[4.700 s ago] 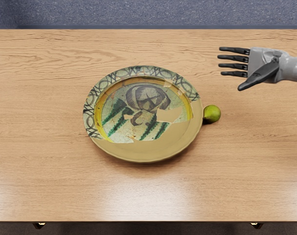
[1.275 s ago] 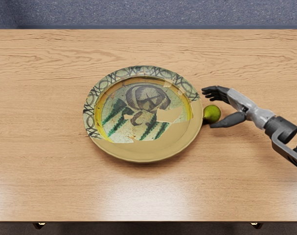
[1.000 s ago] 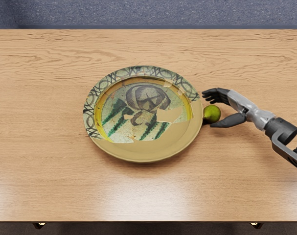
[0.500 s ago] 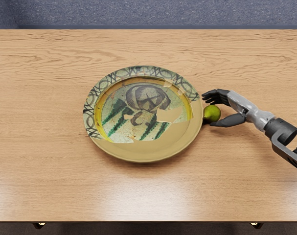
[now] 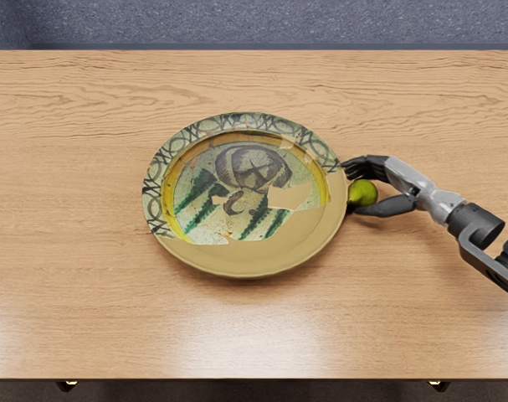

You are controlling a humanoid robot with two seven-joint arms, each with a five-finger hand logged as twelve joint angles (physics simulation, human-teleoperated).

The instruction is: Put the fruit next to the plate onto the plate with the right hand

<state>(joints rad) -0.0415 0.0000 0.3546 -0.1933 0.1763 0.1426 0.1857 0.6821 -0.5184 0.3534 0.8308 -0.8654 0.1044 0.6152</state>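
A wooden tabletop (image 5: 69, 251) fills the frame. Left of centre sits a wide, shallow plate (image 5: 237, 261) with a dark patterned rim and painted green and dark figures; it holds nothing. The small round yellow-green fruit (image 5: 363, 194) rests on the tabletop, touching the plate's right edge. The right robot hand (image 5: 394, 176) reaches in from the lower right. Its dark fingers (image 5: 358, 166) curl over the fruit's far side and the thumb presses the near side, seemingly gripping it to lift it onto the plate. No brand, label or writing is visible anywhere.
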